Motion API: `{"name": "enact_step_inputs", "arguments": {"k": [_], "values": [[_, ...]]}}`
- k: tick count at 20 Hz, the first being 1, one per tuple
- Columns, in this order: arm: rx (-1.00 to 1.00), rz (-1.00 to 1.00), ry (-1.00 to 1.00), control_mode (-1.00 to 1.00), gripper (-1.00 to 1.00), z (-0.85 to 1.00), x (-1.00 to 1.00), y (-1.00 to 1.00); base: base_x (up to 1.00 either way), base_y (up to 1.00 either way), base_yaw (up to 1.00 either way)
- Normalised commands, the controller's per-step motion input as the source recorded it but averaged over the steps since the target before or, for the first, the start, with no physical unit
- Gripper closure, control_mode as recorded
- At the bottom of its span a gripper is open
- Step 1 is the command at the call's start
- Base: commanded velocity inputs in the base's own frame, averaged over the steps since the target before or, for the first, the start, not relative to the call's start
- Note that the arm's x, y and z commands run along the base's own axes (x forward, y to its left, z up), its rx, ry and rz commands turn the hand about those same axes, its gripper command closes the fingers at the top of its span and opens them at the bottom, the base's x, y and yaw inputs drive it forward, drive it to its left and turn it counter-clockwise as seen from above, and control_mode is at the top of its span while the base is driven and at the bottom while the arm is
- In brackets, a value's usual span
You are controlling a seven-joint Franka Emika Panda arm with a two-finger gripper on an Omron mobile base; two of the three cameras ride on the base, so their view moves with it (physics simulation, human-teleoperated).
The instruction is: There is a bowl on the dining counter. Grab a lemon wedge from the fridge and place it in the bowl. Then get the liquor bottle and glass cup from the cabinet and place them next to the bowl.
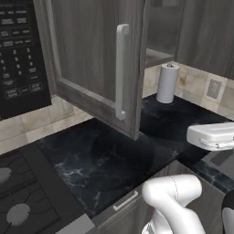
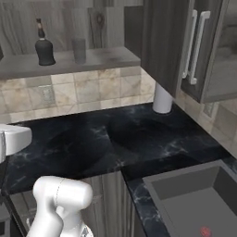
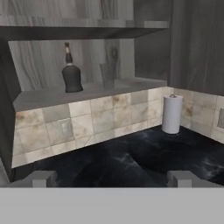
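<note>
The cabinet stands open, its door swung out over the black bench. On the cabinet's lower shelf the bottle stands upright, with the cup near it on the side toward the paper towel roll; the two are apart. The roll stands on the bench below the cabinet, by the tiled wall. The pincer is spread wide and holds nothing, low before the shelf, well apart from the bottle.
</note>
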Motion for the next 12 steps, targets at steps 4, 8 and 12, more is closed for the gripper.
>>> {"name": "enact_step_inputs", "arguments": {"k": [4, 8, 12], "values": [[0.00, 0.00, 0.00, 1.00, -1.00, 0.00, 0.00, 0.00, 0.64, -0.34, 0.14], [0.00, 0.00, 0.00, 1.00, -1.00, 0.00, 0.00, 0.00, 0.61, -0.40, 0.21], [0.00, 0.00, 0.00, 1.00, -1.00, 0.00, 0.00, 0.00, 0.25, -0.55, 0.13]]}}
